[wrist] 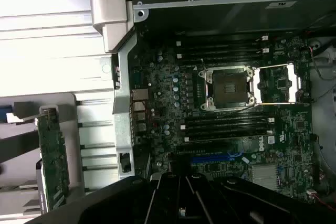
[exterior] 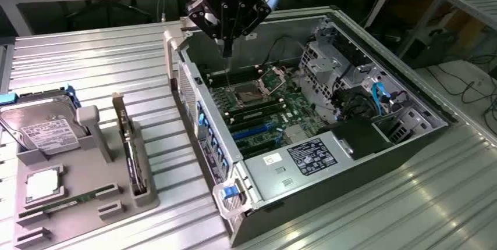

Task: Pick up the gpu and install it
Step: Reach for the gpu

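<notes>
The gpu (exterior: 130,148) is a green card standing on edge in a slot of the grey holder (exterior: 144,200), at the exterior view's left, outside the computer. In the wrist view the gpu (wrist: 53,161) shows as a green strip beside the case wall. My gripper (exterior: 227,51) hangs above the rear part of the open computer case (exterior: 365,163), over the motherboard (exterior: 268,116) and well apart from the gpu. Its fingers are shut together with nothing between them. In the wrist view the gripper (wrist: 181,205) is the dark mass nearest the camera.
The holder also carries a silver hard drive (exterior: 45,127), a processor chip (exterior: 43,184) and a memory stick (exterior: 71,201). The motherboard has an open processor socket (wrist: 229,88), memory slots and a blue slot (wrist: 210,158). All of it rests on a ribbed metal table (exterior: 101,64).
</notes>
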You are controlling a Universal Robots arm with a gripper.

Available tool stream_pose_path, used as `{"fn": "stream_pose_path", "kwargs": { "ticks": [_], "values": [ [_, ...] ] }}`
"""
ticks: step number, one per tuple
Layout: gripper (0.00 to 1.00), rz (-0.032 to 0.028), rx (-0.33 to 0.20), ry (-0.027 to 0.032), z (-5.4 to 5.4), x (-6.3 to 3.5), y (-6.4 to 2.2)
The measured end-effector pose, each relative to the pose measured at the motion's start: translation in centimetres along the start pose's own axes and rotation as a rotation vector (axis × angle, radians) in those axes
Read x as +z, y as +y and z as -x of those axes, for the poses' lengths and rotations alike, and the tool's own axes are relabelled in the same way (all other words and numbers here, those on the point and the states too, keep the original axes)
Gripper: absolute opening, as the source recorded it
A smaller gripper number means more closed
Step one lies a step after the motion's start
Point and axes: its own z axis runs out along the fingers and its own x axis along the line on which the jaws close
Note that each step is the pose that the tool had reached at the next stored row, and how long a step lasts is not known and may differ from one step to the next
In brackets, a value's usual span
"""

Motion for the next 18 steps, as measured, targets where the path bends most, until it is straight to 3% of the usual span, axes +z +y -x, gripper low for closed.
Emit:
{"fn": "stream_pose_path", "kwargs": {
  "ticks": [18],
  "values": [
    [0.11, 0.0000, 0.000, 0.0000, -1.07, -0.04, -0.20]
  ]
}}
